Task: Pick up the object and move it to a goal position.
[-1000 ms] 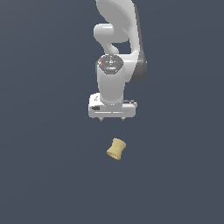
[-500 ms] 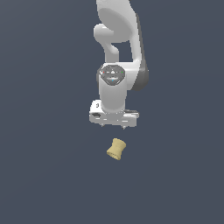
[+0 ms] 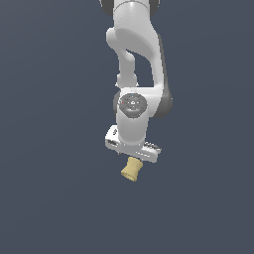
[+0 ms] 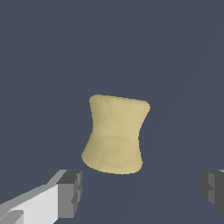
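The object is a small pale tan spool with a narrow waist and flared ends, lying on the dark floor. In the wrist view the object fills the middle of the picture. My gripper hangs just above it, its white body partly covering the spool's upper end in the exterior view. The gripper is open: one grey fingertip and the other stand wide apart with nothing between them, short of the spool.
Plain dark grey floor lies all around. The white arm rises above the gripper. No other objects show.
The gripper has come down toward the spool and turned slightly; the gap seen earlier between them has closed. The spool has not moved.
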You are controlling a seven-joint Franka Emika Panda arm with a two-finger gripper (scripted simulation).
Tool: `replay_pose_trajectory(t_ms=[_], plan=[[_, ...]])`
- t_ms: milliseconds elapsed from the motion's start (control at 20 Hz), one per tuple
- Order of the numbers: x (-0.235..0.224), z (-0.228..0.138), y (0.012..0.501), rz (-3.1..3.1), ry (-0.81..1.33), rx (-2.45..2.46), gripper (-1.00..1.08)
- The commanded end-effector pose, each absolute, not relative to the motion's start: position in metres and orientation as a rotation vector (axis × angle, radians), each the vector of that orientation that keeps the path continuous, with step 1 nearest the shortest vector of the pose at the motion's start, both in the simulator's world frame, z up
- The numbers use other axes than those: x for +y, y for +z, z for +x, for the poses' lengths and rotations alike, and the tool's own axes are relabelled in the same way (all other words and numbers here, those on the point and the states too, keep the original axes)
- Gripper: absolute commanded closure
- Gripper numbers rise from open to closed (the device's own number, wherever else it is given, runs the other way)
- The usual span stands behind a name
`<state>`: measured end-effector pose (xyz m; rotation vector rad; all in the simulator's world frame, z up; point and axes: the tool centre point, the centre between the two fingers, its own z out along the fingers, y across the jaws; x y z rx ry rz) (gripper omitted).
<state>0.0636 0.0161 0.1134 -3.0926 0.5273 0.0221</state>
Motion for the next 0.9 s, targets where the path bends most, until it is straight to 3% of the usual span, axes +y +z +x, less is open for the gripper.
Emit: replay_pose_trajectory(t_ms=[0, 850], plan=[[0.018, 0.072, 0.107, -3.081, 0.014, 0.598, -0.92], [0.024, 0.087, 0.085, -3.055, 0.001, 0.732, -0.92]])
